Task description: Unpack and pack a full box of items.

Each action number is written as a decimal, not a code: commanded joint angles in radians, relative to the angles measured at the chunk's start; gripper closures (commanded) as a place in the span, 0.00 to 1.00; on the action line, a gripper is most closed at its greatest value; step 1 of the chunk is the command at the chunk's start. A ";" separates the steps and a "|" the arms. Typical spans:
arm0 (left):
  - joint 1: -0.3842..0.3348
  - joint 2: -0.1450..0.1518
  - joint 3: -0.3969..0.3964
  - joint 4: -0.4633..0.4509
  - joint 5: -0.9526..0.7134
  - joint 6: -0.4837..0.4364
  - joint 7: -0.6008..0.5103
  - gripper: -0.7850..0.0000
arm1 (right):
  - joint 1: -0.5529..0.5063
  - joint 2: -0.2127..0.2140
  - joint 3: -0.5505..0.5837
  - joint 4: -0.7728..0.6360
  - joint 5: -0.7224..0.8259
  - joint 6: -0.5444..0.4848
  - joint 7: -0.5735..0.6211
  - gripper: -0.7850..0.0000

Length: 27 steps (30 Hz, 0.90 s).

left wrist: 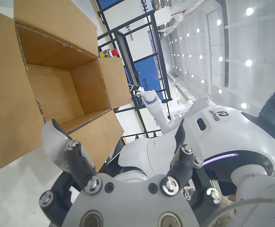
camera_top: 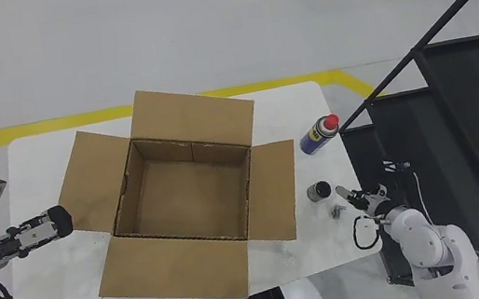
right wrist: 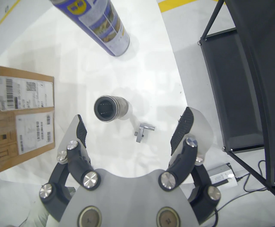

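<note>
1. The cardboard box (camera_top: 186, 196) sits mid-desk with all four flaps splayed and its floor bare. We judge the unpacking done and the packing not yet begun.
2. Three items lie on the desk (camera_top: 289, 104) to the box's right: an upright spray can (camera_top: 319, 133), a steel linear bearing (right wrist: 111, 108) that seems to stand on end, and a small metal bracket (right wrist: 143, 131) lying flat.
3. We expect the bearing to be stiff, dense for its size, smooth and liable to roll if tipped, so we would grip it across the barrel. The can is tall, slick and easily toppled, so mid-body is the place. The bracket is low and tiny and needs a careful pinch.
4. The right tool (right wrist: 134, 117) hangs over the bracket, fingers wide apart and holding nothing. The left tool (left wrist: 116, 133) waits beside the box's left flap, also spread and empty.
5. The bracket and bearing are near the desk's right edge, and a black rack (camera_top: 460, 114) stands just beyond it, limiting swing. The right flap (camera_top: 274, 191) must be cleared on the way in.
</note>
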 commanded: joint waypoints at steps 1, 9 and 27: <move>0.000 0.000 0.000 0.000 0.000 0.000 0.000 0.00 | 0.002 0.002 -0.011 0.017 -0.030 0.010 -0.006 0.00; 0.000 0.000 0.000 0.000 0.000 0.000 0.000 0.00 | 0.031 0.007 -0.029 0.097 -0.068 0.052 -0.045 0.00; 0.000 0.000 0.000 0.000 0.000 0.000 0.000 0.00 | 0.100 0.015 -0.117 0.231 -0.091 0.074 -0.042 0.55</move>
